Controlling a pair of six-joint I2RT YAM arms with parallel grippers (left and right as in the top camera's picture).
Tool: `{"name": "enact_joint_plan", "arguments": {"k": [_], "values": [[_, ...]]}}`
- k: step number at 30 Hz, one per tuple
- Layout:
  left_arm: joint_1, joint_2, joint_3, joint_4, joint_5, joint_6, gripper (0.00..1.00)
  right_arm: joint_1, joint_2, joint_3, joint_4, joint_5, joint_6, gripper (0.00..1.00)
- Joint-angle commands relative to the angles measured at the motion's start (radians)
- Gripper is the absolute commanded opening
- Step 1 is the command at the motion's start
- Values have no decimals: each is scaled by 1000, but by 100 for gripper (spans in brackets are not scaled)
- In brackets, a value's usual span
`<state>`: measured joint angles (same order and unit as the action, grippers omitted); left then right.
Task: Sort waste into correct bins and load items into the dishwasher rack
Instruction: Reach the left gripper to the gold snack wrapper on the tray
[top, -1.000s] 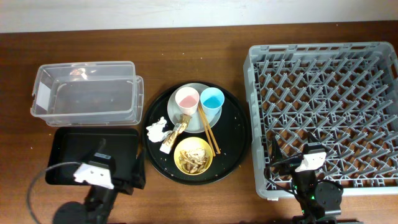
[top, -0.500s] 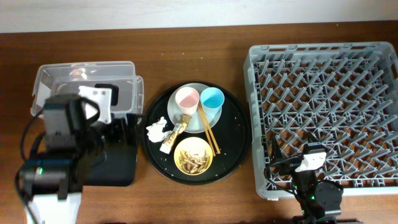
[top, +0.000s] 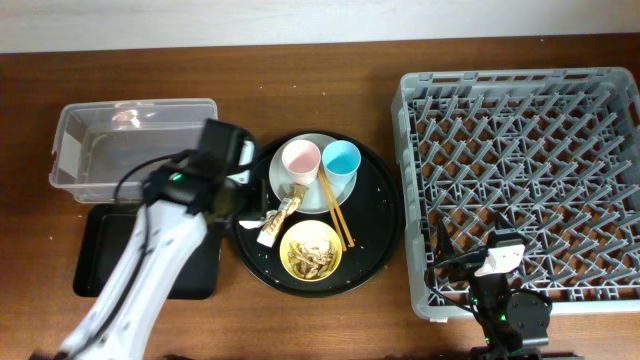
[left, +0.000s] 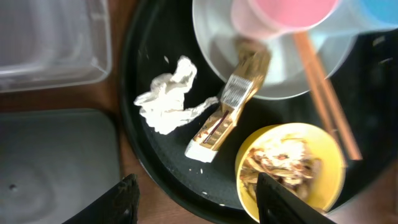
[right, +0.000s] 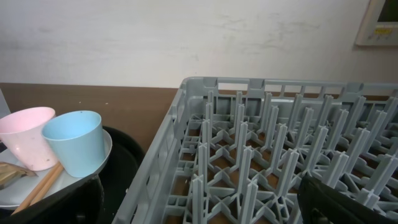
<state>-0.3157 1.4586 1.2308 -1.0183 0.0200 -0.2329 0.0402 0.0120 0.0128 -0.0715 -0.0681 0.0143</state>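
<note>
At table centre: a large round black tray is seen, carrying the dishes and the loose waste.
Left gripper: held over the round tray's left edge, its fingers spread apart with nothing pinched between them.
Crumpled white paper ball: lying on the round tray near its left rim, just ahead of the left fingertips; largely covered by the arm in the overhead view.
Gold-foil wrapper: laid slantwise just beside the paper ball; its upper end appears to rest on the plate's rim, though contact cannot be confirmed.
Yellow bowl: set at the near side of the round tray, filled with brownish food scraps.
Pale grey plate: placed at the far side of the round tray, with the pink cup and light-blue cup standing upright on it, side by side.
Chopsticks: laid from the plate towards the bowl.
Bins: a clear plastic box and a shallow black tray are set left of the round tray.
Dishwasher rack: placed at the right, no dishes loaded.
Right gripper: held at the rack's near left corner, fingers spread wide, holding nothing.
</note>
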Motion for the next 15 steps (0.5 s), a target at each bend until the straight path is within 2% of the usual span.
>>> {"name": "enact_joint_plan", "arguments": {"k": [1,4,7,15], "values": [[-10,113,13,-5,-103,-48,60,5,-6,-7,-1,-2,-7,98],[-10,198,13,16,-123,-47,60,5,-6,-7,-1,-2,-7,98],[-10,262,13,68,-123,-26,68,5,-6,-7,-1,-2,-7,98],[-9,301,13,106,-152,190,69,5,-6,-7,-1,-2,-7,98]]}}
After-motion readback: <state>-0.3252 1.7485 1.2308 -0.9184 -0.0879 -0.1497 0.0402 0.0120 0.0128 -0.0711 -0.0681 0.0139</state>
